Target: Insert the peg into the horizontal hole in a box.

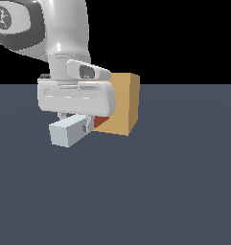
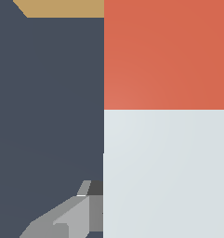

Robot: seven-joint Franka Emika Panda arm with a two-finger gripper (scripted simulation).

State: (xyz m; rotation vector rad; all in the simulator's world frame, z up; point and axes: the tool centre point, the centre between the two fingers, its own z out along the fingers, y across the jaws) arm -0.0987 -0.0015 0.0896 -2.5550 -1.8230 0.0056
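Observation:
The peg is held roughly level above the floor, its pale grey-white end toward the exterior view's left. Its red-orange end touches or sits just in front of the tan box. My gripper is shut on the peg near its middle, and the hand hides part of the box's face. The hole is hidden behind the hand and the peg. In the wrist view the peg fills much of the frame, its red end pointing toward a strip of the box. One finger shows beside the peg.
The box stands on a flat dark blue-grey floor. The background beyond the floor's far edge is black. Nothing else shows.

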